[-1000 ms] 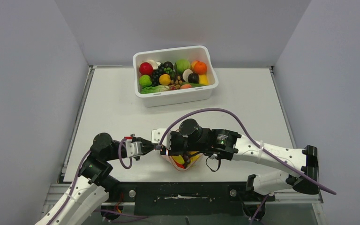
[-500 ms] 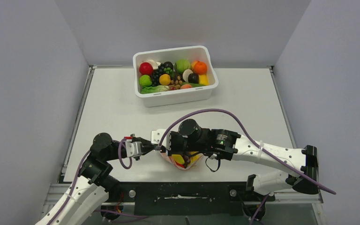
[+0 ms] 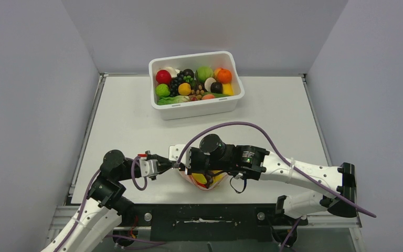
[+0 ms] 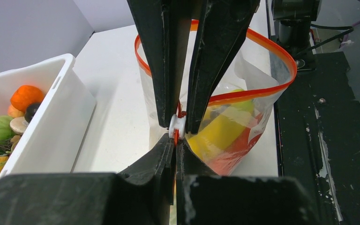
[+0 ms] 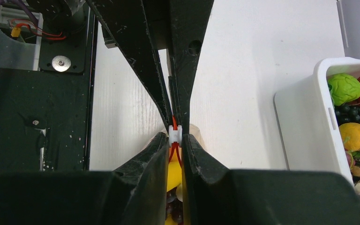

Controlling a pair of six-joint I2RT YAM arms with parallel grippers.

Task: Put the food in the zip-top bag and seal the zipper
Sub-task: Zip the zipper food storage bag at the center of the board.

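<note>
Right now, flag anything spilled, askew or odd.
Nothing spilled or damaged. Only the zip-top bag gapes, its zipper a wide loop, while left gripper and right gripper pinch one end at the white slider.

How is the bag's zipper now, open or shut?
Open: the zipper forms a wide orange loop at the zip-top bag mouth, food visible inside.

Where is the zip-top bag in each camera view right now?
Top external: zip-top bag sits low centre, at the near edge of the table, mostly covered from above.
Left wrist: bag is centre-right, its mouth open.
Right wrist: bag is bottom centre, only a sliver visible.
Shared landmark: white tub, upper centre in top external, left edge in left wrist, right edge in right wrist.
</note>
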